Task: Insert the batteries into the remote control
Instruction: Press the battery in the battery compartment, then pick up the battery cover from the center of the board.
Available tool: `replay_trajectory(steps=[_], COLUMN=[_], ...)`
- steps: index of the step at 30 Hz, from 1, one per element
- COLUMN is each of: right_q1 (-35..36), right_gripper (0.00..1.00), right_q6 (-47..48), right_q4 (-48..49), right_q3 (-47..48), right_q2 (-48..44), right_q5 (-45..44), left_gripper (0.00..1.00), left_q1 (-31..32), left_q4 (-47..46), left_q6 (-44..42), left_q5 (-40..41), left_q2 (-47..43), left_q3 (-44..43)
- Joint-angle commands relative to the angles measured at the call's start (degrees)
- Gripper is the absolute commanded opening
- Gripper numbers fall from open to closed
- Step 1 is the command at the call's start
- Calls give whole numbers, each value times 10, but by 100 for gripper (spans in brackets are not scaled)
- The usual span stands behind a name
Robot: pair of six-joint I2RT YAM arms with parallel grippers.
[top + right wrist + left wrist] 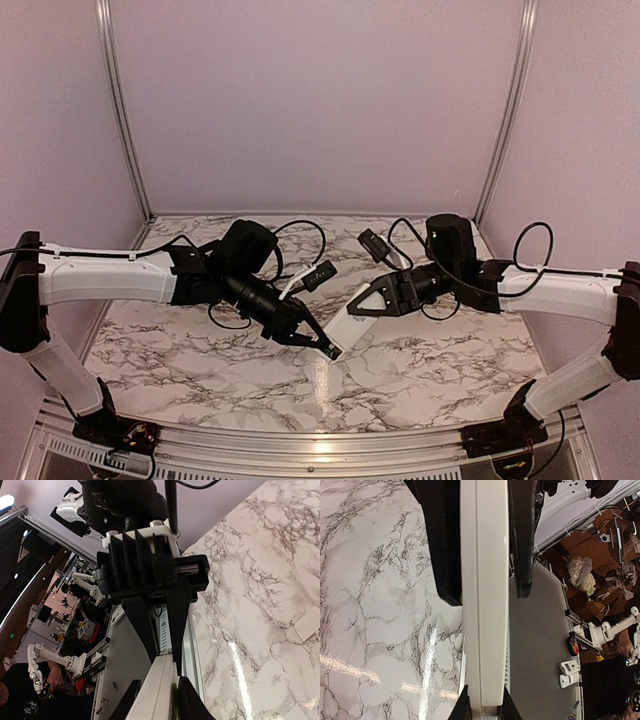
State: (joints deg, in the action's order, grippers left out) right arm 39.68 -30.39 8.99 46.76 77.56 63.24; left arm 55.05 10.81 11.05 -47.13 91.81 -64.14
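The white remote control (pixel 347 322) hangs in the air above the marble table (pixel 200 350), held in my left gripper. My left gripper (pixel 330 350) is shut on its near end, and my right gripper (pixel 362 303) is closing on its far end. In the left wrist view the remote (pixel 485 605) runs up from my left gripper (pixel 484 700) to the right gripper's black fingers (pixel 520 535). In the right wrist view my right gripper (pixel 159 695) is closing on the remote (pixel 161 677), and the left gripper's fingers (pixel 177 625) come down onto it. No batteries show.
A small flat white cover piece (pixel 307 625) lies on the marble to the right in the right wrist view. The metal frame rail (pixel 300 445) runs along the table's near edge. Purple walls close the back and sides.
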Motion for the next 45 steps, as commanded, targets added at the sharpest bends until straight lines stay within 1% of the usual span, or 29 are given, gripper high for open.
replay_trajectory(steps=[1, 5, 9, 10, 11, 12, 14, 17, 18, 19, 20, 21, 22, 25, 27, 28, 30, 32, 35, 36, 39, 41, 43, 45], right_q1=[9, 14, 17, 17, 16, 16, 11, -8, -16, -23, -29, -35, -40, -60, -77, -87, -105, -117, -129, -134, -147, -156, -160, -161], right_gripper=[22, 14, 1, 0, 0, 0, 0, 0, 0, 0, 0, 0, 0, 0, 0, 0, 0, 0, 0, 0, 0, 0, 0, 0], right_q6=[43, 59, 65, 65, 65, 65, 62, 44, 35, 28, 24, 23, 22, -2, -25, -35, -57, -78, -97, -100, -118, -135, -143, -150], right_q4=[-60, -81, -87, -87, -87, -103, -108, -97, -86, -71, -67, -67, -66, -40, -16, -5, 19, 45, 60, 62, 90, 120, 137, 151], right_q3=[27, 28, 29, 29, 31, 33, 34, 29, 25, 21, 18, 17, 15, -4, -21, -29, -44, -59, -72, -76, -89, -101, -108, -113], right_q2=[-9, -12, -12, -12, -12, -13, -14, -15, -17, -18, -19, -20, -20, -19, -19, -19, -21, -23, -19, -15, 0, 6, 11, 15], right_q5=[21, 16, 12, 10, 7, 2, -10, -13, -11, -11, -17, -24, -31, -48, -57, -61, -69, -77, -92, -97, -91, -86, -84, -83], left_gripper=[0, 0, 0, 0, 4, 17, 36, 58, 68, 83, 92, 96, 98, 99, 99, 99, 99, 99, 99, 99, 98, 99, 99, 99], left_q1=[-9, -14, -16, -18, -20, -22, -27, -34, -36, -37, -38, -40, -41, -41, -41, -42, -42, -42, -40, -40, -40, -40, -42, -45], left_q4=[34, 78, 86, 87, 87, 86, 78, 71, 73, 72, 70, 60, 42, -38, -108, -138, -154, -132, -113, -83, 26, 72, 78, 74], left_q6=[-26, -54, -60, -60, -60, -60, -58, -54, -58, -63, -70, -75, -75, -90, -93, -103, -142, -155, -171, -188, -277, -332, -370, -399], left_q5=[-31, -37, -37, -33, -25, -15, 13, 80, 107, 145, 177, 203, 240, 367, 425, 439, 428, 421, 432, 428, 420, 404, 407, 379], left_q2=[12, 21, 25, 24, 22, 18, 6, -20, -35, -49, -62, -79, -96, -150, -181, -191, -196, -180, -152, -137, -80, -54, -36, -17], left_q3=[-25, -40, -45, -46, -47, -46, -41, -32, -28, -23, -17, -7, 8, 72, 129, 155, 174, 158, 142, 128, 64, 47, 46, 46])
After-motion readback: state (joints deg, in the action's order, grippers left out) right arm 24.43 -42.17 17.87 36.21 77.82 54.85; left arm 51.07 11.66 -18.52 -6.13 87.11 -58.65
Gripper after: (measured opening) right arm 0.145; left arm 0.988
